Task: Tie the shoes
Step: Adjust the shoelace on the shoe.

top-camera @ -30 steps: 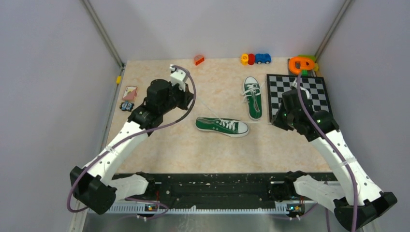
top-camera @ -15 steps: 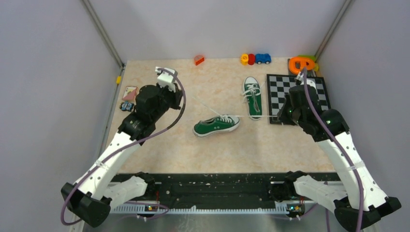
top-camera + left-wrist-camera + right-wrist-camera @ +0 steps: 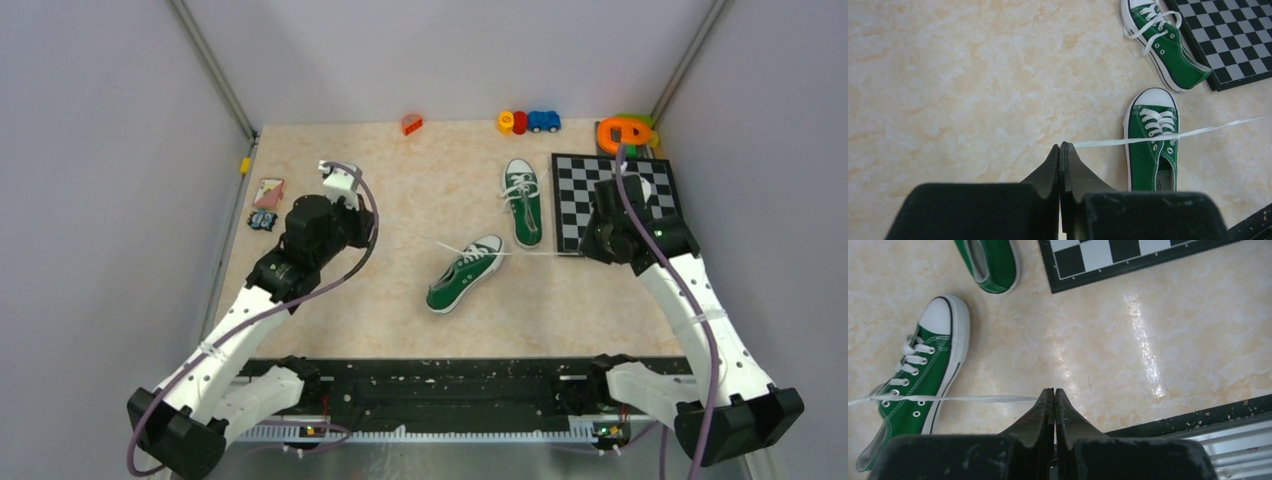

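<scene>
Near the bench's point(image 3: 385, 300) centre, left fingers point(image 3: 1048, 169) and right fingers point(image 3: 1040, 414) clamp opposite ends of a green shoe's point(image 3: 462, 273) taut white lace point(image 3: 1108, 142).

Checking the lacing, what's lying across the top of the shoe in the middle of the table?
A white lace stretched tight across the middle shoe, each end pinched in the left fingers and right fingers. The lace tips are hidden between them.
</scene>
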### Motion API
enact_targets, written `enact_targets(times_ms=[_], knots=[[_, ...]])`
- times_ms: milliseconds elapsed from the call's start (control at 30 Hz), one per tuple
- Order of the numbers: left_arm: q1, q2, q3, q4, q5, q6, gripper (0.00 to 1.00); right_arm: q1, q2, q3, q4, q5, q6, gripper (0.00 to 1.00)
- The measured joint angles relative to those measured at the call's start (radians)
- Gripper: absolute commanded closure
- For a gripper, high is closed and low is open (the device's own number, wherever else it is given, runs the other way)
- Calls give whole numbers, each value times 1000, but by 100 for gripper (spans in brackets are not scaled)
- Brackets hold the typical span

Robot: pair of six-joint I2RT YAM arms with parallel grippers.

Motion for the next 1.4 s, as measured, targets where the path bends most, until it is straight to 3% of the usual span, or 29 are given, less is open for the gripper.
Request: enact_targets(times_ms=[200, 400, 600, 867, 900, 1000, 1067, 1133, 1200, 1233, 1400], knots=[[50, 106, -56, 34, 55, -39, 100, -107, -2, -177, 25, -64, 6, 100], [95, 348, -62, 156, 98, -54, 100, -113, -28, -329, 16, -93, 44, 100], [164, 602, 26, 215, 115, -84, 100, -138, -41, -375, -12, -88, 101, 100], [283, 705, 135, 215, 304, -56, 100, -140, -35, -381, 6, -111, 148, 100], [284, 705, 132, 237, 351, -53, 100, -140, -36, -384, 6, -112, 145, 96], [276, 687, 64, 364, 469, -40, 100, -143, -43, -388, 24, -154, 98, 69], [262, 665, 13, 391, 517, -17, 93, -143, -53, -388, 53, -201, 54, 59], [236, 654, -3, 376, 552, 18, 84, -140, -54, -385, 86, -245, 23, 55], [214, 652, 0, 351, 559, 39, 74, -119, -43, -378, 130, -272, 3, 55], [204, 652, 1, 335, 557, 44, 64, -103, -31, -370, 153, -282, 0, 55], [198, 646, 1, 278, 538, 21, 52, -4, 54, -360, 327, -325, 29, 57]])
